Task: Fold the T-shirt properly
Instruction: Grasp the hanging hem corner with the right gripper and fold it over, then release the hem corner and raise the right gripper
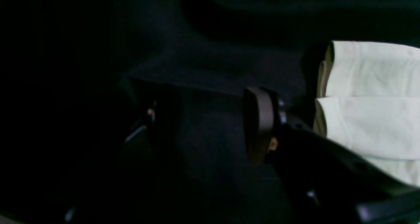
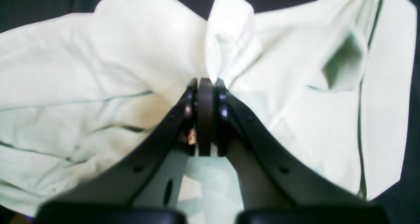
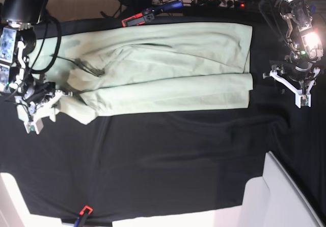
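The pale mint-green T-shirt (image 3: pixel 168 69) lies spread lengthwise on the big black cloth (image 3: pixel 178 160), its sides folded in and its left end rumpled. My right gripper (image 2: pixel 206 82) is shut on a bunched fold of the T-shirt (image 2: pixel 98 69). In the base view it (image 3: pixel 53 100) sits at the shirt's left end. My left gripper (image 1: pixel 206 119) is open and empty over the black cloth. The shirt's layered edge (image 1: pixel 370 96) lies just to its right. In the base view it (image 3: pixel 298 86) hovers right of the shirt's right edge, apart from it.
A red-and-black tool (image 3: pixel 140 18) and cables lie beyond the shirt's far edge. White panels stand at the bottom right (image 3: pixel 285 196) and bottom left (image 3: pixel 10 196). A small red-and-blue item (image 3: pixel 84 212) lies at the cloth's near edge.
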